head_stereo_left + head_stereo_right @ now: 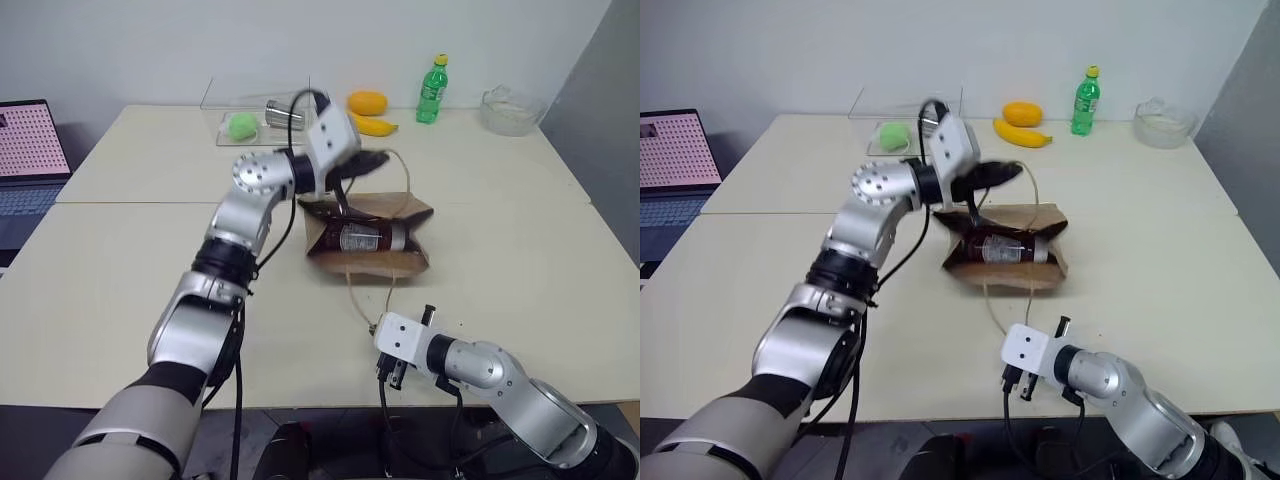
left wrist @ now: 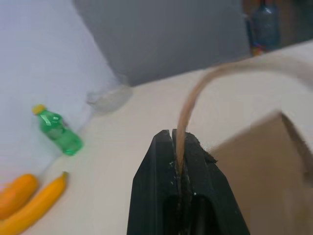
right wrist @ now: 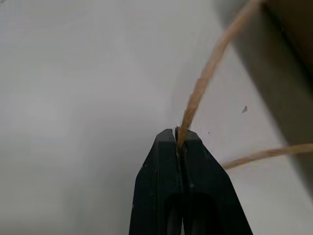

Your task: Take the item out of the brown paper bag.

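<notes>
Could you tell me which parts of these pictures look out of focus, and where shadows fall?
Left wrist view: the left tool is sharp, while the green bottle, banana and oval orange-yellow fruit behind blur. Right wrist view: the cord handle blurs away from the right tool. Left eye view: the brown paper bag casts a soft shadow.
</notes>
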Controlling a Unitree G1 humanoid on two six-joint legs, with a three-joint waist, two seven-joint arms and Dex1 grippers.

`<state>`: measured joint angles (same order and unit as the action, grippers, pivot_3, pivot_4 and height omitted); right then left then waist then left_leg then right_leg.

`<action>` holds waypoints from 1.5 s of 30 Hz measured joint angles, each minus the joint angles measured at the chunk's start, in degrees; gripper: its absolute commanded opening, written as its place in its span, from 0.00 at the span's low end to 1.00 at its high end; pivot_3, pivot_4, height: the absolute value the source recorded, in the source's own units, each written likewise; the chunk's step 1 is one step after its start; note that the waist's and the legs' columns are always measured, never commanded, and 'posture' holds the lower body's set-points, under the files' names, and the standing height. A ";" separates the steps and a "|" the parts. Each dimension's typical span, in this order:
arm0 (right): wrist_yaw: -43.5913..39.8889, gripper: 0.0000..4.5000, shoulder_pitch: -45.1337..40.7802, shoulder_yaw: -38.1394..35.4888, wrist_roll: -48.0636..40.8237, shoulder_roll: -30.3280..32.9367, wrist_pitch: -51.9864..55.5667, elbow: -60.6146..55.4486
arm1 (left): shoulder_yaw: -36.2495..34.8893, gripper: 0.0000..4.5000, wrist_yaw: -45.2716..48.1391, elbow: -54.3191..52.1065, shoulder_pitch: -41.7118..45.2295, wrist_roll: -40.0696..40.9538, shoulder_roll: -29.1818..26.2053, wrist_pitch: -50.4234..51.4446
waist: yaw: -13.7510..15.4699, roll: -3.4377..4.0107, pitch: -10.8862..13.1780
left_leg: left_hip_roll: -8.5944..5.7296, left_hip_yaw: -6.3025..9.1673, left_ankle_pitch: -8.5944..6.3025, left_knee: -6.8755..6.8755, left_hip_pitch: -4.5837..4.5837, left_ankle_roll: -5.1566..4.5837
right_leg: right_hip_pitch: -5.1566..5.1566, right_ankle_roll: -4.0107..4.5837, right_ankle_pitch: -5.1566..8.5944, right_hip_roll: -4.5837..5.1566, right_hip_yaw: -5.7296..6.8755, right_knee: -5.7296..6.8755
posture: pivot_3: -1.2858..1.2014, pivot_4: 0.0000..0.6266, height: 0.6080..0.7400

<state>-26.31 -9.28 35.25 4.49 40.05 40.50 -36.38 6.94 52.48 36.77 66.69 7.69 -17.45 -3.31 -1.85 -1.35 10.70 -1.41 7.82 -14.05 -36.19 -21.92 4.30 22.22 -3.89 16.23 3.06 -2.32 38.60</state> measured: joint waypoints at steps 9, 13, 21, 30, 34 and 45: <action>-1.17 0.01 2.17 -1.95 2.69 -1.75 -0.94 -0.75 | -2.90 0.00 3.09 2.70 2.39 2.81 0.17 2.28 | -0.01 -0.01 -0.06 | -0.01 0.00 0.00 0.02 0.01 0.01 | -0.02 -0.03 0.02 0.03 0.00 0.00 | 0.52 0.24 1.00; -1.55 0.21 4.70 -6.57 0.05 -5.05 0.63 -1.78 | -2.72 0.00 9.48 -4.97 -2.88 6.68 -0.90 8.72 | -0.13 0.00 -0.05 | 0.00 -0.03 0.01 0.02 0.00 0.01 | 0.06 0.23 -0.13 0.02 -0.06 0.10 | 0.52 0.24 1.00; -6.74 0.59 7.35 -18.73 -10.85 -5.58 11.38 -13.95 | -1.23 0.00 17.19 -22.16 -11.10 12.76 -3.87 21.88 | -0.08 0.00 -0.05 | 0.00 0.00 0.00 -0.02 -0.01 0.01 | 0.03 0.26 -0.15 0.01 -0.04 0.14 | 0.52 0.24 1.00; -14.75 0.59 5.64 -39.87 -36.84 1.02 20.70 -18.74 | -0.55 0.00 19.45 -28.78 -12.94 17.04 -4.78 29.42 | -0.09 0.00 -0.04 | 0.04 -0.02 0.00 -0.01 0.02 0.00 | 0.02 0.28 -0.15 -0.01 -0.03 0.15 | 0.52 0.24 1.00; -12.08 0.59 -0.92 -42.30 -41.71 1.13 22.94 -18.75 | -0.51 0.00 20.47 -31.68 -13.19 19.50 -5.75 33.33 | -0.29 0.00 -0.03 | 0.03 -0.04 0.00 -0.01 0.02 0.00 | 0.03 0.27 -0.15 -0.01 -0.05 0.16 | 0.52 0.24 1.00; 0.17 0.59 -15.28 -23.01 -30.25 -1.63 21.02 -8.92 | -1.86 0.00 19.44 -32.06 -12.96 22.13 -7.15 36.86 | -0.32 0.00 -0.03 | 0.03 -0.04 0.00 0.01 -0.01 0.00 | 0.08 0.28 -0.15 0.00 -0.05 0.12 | 0.52 0.24 1.00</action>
<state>-26.15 -24.55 12.23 -25.76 38.43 61.52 -45.30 5.08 71.92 4.70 53.73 29.83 -24.60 33.55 -2.16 -1.35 10.67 -1.38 7.77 -14.05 -36.18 -21.93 4.31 22.30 -3.61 16.09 3.06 -2.37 38.72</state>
